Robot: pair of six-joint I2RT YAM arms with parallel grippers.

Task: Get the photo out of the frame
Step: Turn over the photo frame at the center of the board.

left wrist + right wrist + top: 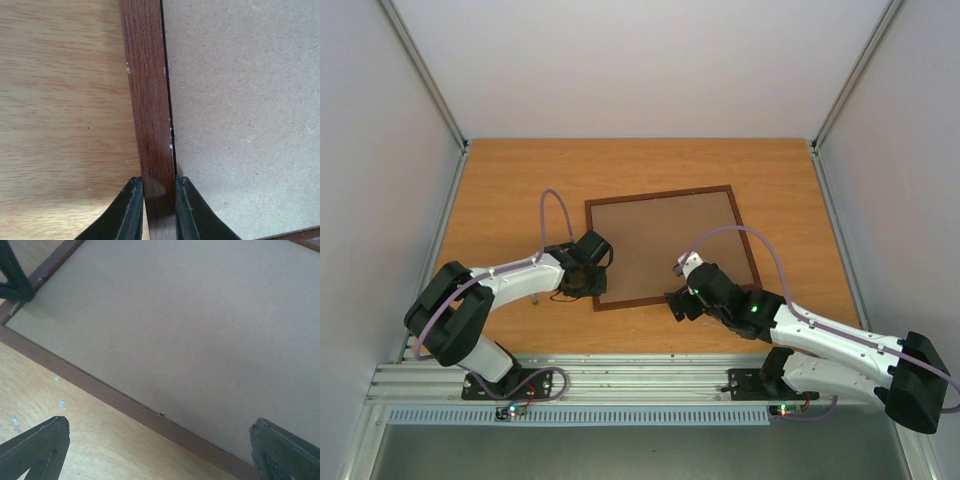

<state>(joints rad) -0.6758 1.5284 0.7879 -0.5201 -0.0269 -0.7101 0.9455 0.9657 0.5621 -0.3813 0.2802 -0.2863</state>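
Note:
The frame (pixel 660 193) lies face down in the middle of the table, its plain brown back board (pixel 665 245) turned up. The photo is hidden under that back. My left gripper (pixel 592 272) is at the frame's near left corner. In the left wrist view the gripper (pixel 159 200) is shut on the dark wooden left rail (pixel 150 100), one finger on each side of it. My right gripper (pixel 676 288) hovers over the frame's near edge. In the right wrist view the gripper (pixel 159 426) stands wide open above the near rail (pixel 100 390), holding nothing.
The wooden tabletop (pixel 510 190) runs around the frame on all sides. White walls with metal posts close off the left, right and back. A left gripper finger (pixel 12 275) shows at the top left of the right wrist view.

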